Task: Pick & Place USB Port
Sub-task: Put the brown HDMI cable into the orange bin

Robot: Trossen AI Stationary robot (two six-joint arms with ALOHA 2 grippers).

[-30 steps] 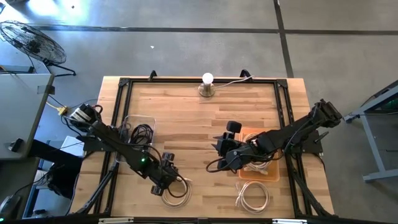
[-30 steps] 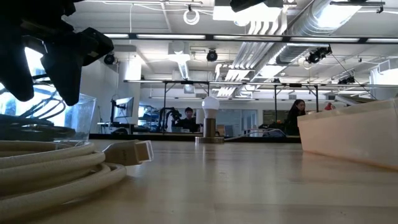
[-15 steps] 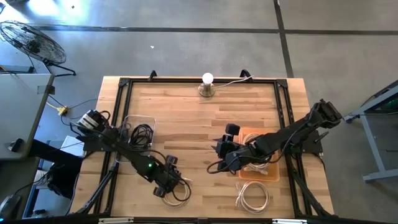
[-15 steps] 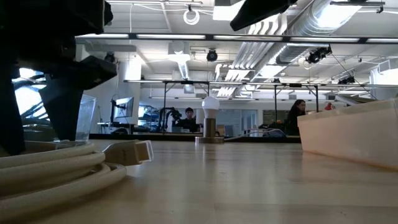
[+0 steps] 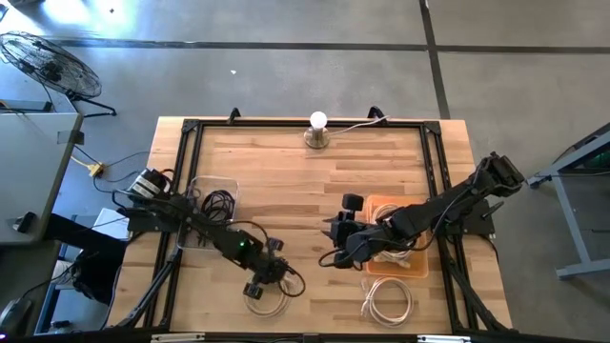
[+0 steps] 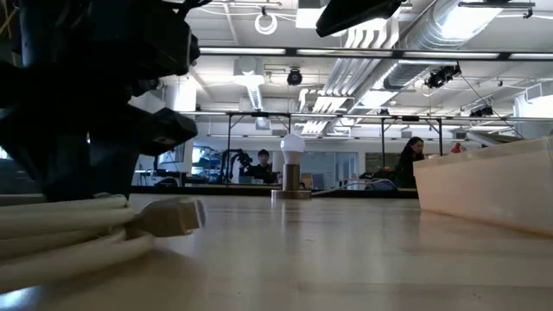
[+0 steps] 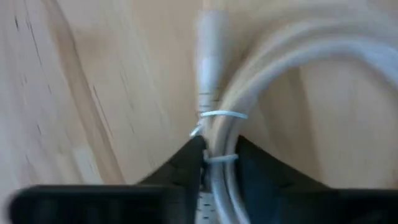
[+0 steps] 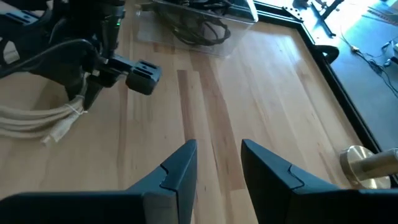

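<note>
A white coiled cable (image 5: 268, 303) lies on the wooden table near its front edge, its flat plug (image 6: 169, 217) resting on the wood. My left gripper (image 5: 260, 285) is down on this coil and shut on it; the right wrist view shows the same (image 8: 79, 102). My right gripper (image 5: 335, 232) hovers open over the table's middle, with only bare wood showing between its fingers (image 8: 217, 163). My left gripper pinches the bundled strands of the white coil (image 7: 219, 163) between its two fingers, just behind a thin tie (image 7: 221, 114) and the plug (image 7: 213, 37). The fingers come from above, pointing down, across the strands. The coil lies on the table.
A clear bin (image 5: 215, 203) of black cables stands behind the left arm. An orange-bottomed bin (image 5: 398, 250) with cables sits under the right arm, and a second white coil (image 5: 386, 300) lies in front of it. A lamp bulb (image 5: 317, 129) stands at the far edge.
My left gripper has gone toward the table's right edge and down onto the white coil, and its fingers have shut on the strands. The coil's plug has shifted a little on the wood. My right gripper has moved down a little.
</note>
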